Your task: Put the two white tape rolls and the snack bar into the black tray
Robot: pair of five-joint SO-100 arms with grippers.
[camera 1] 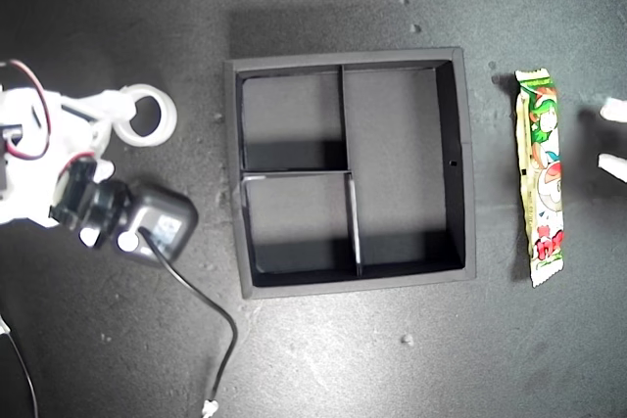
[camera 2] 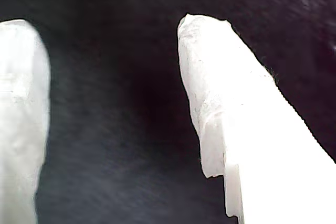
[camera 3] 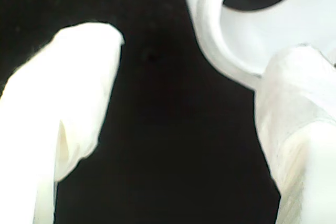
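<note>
hovering beside a white tape roll (camera 1: 147,116) at the exterior view's left, my second claw (camera 3: 184,93) has its fingers spread, one fingertip (camera 3: 294,77) just against the roll's outer rim and the other well clear over bare table (camera 1: 323,359). that offset suggests the claw is lining up to straddle the ring's wall rather than grip it yet; nothing is pinched. only this one roll shows; i cannot see a second.

my first claw (camera 2: 113,77) is also spread and empty, looking down at dark table. at the exterior view's right edge two white tips (camera 1: 612,139) sit just beside the snack bar (camera 1: 542,175), likely this claw waiting near its target.

the bar lies lengthwise on the table, parallel to the black tray (camera 1: 465,163) and just outside its wall on the exterior view's right. all tray compartments are empty, so no item is placed yet.
</note>
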